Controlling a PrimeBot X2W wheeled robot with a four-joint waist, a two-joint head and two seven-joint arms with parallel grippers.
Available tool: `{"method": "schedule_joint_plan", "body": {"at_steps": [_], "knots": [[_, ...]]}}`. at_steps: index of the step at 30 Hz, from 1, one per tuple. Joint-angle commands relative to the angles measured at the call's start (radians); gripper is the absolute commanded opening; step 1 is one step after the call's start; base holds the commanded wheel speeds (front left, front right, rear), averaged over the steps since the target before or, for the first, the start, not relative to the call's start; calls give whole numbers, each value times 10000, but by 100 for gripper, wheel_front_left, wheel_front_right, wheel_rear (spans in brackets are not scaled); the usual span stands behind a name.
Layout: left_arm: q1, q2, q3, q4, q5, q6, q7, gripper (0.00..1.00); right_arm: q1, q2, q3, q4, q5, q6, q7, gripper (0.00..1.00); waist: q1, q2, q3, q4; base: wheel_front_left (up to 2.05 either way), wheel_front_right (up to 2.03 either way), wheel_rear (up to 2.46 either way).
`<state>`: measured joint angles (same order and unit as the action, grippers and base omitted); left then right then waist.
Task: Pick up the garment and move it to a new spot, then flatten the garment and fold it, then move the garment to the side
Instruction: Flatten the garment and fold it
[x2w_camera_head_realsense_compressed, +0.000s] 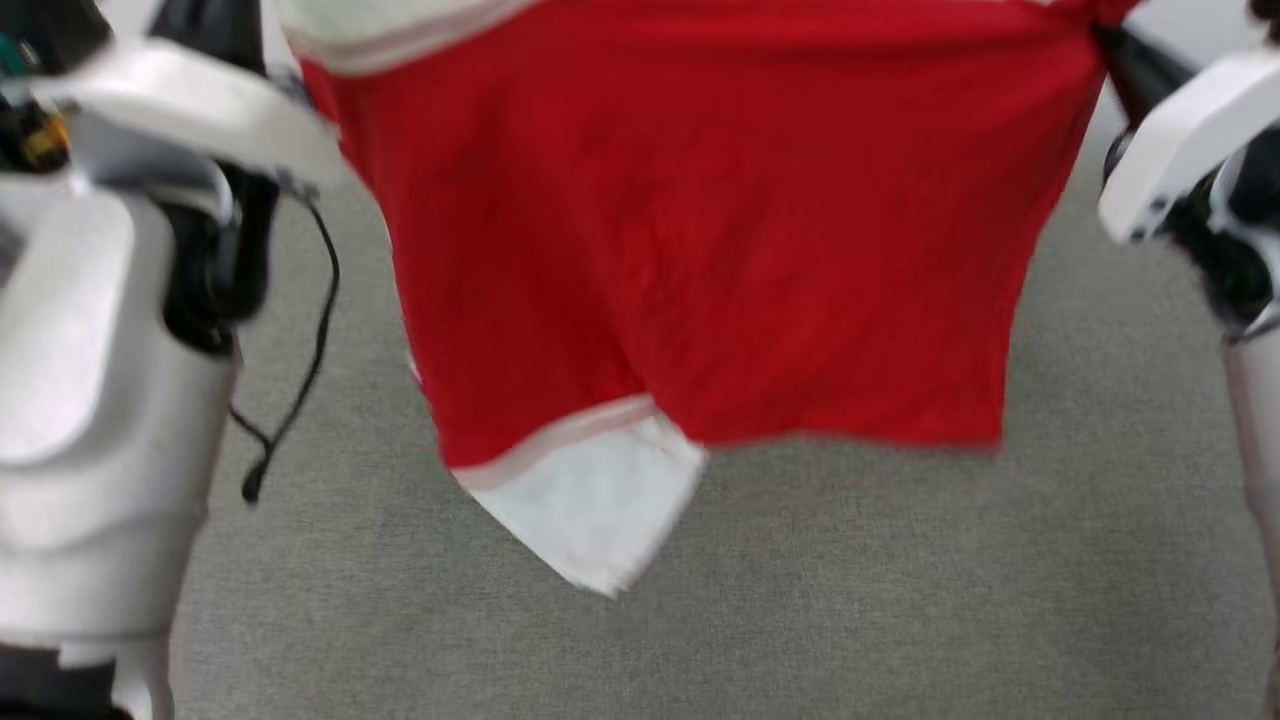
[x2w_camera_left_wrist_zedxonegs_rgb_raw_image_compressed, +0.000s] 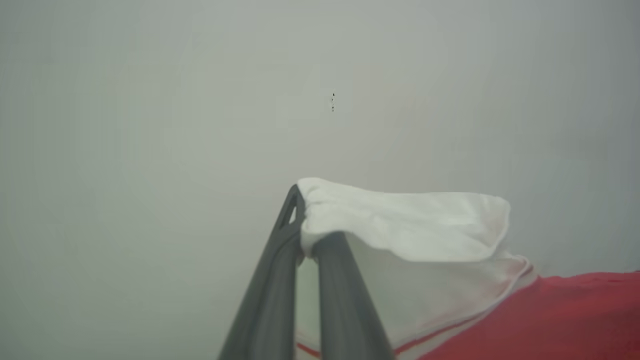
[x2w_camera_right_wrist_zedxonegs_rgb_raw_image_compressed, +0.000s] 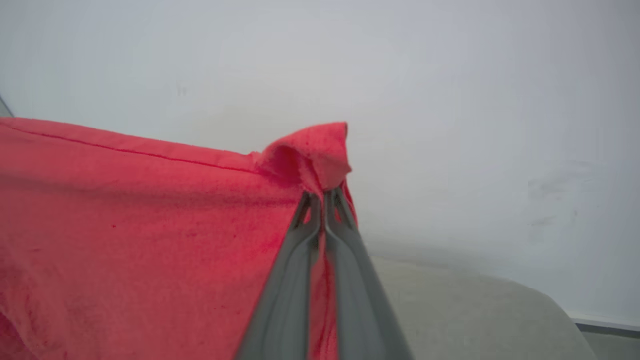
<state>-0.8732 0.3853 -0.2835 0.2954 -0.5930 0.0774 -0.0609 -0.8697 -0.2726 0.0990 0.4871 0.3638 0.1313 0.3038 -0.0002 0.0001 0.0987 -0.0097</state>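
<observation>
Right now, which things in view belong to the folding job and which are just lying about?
Job:
red and white shirt, held up off the surface
left end effector, shut on its white sleeve
right end effector, shut on a red corner

Just there:
black cable, dangling at the left
grey surface below

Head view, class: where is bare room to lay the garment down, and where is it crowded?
Free: the grey surface below the garment's hem, from left arm to right arm. Crowded: beside the left arm's dangling cable.
</observation>
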Motion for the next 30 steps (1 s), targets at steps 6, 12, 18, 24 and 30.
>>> {"method": "schedule_joint_plan", "body": {"at_steps": [6, 12, 18, 24, 30], "knots": [[-2881, 125, 59, 1224, 384, -350, -275, 0, -2195, 194, -541, 287, -206, -13, -496, 0, 2, -1, 1313, -297, 0, 0, 0], [-5311, 357, 152, 2155, 622, -503, -201, 0, -4336, 202, -696, 810, -357, -13, -755, 0, 2, -1, 2583, -522, 0, 0, 0], [-7217, 543, 150, 2516, 942, -473, -224, 0, -6341, 183, -615, 1407, -206, -11, -1124, 0, 2, -1, 4078, -641, 0, 0, 0], [-8145, 506, 62, 2667, 1101, -372, -258, 0, -7772, 65, -166, 2093, 30, -11, -1686, 0, 2, -1, 5286, -625, 0, 0, 0], [-7999, 340, 3, 2744, 1011, -249, -331, 0, -8612, 28, 592, 2831, 431, -11, -2219, 0, 2, -1, 6150, -483, 0, 0, 0]]}}
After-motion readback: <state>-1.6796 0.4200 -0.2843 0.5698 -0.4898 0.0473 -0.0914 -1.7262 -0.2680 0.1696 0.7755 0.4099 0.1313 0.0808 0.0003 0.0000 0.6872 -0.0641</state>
